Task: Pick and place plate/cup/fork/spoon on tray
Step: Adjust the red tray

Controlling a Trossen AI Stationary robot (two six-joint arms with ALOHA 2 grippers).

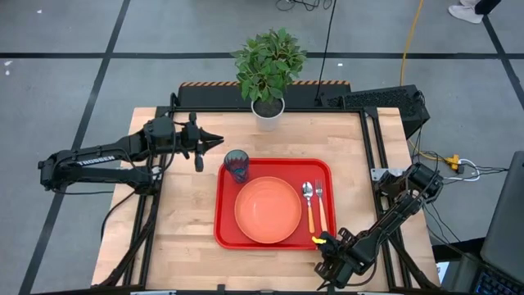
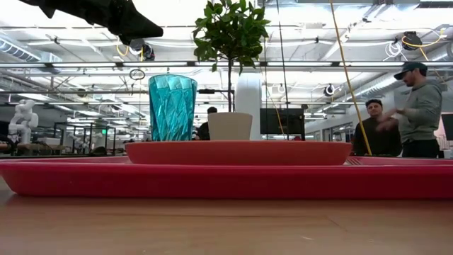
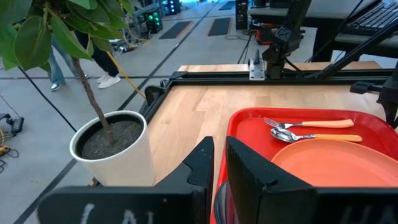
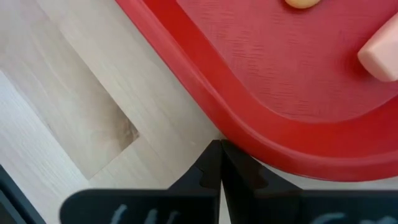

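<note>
The red tray (image 1: 225, 229) lies mid-table. On it rest the orange plate (image 1: 268, 211), the teal cup (image 1: 237, 164) upright at its far left corner, and the spoon (image 1: 308, 205) and fork (image 1: 320, 205) side by side to the right of the plate. In the left wrist view, spoon (image 3: 314, 136) and fork (image 3: 308, 123) lie flat on the tray floor. My left gripper (image 1: 221, 138) hovers slightly open, holding nothing, above the table just beyond and left of the cup. My right gripper (image 1: 321, 244) is shut and points down at the tray's near right corner. My right gripper's shut fingertips (image 4: 211, 158) stand right at the outer edge of the tray's near right corner rim (image 4: 249, 140), coming steeply from above. Whether they touch the rim I cannot tell.
A white pot with a green plant (image 1: 268, 111) stands at the table's far edge, behind the tray. Bare wood runs along the left of the tray (image 1: 184, 213). People stand in the room beyond the table (image 2: 417, 113).
</note>
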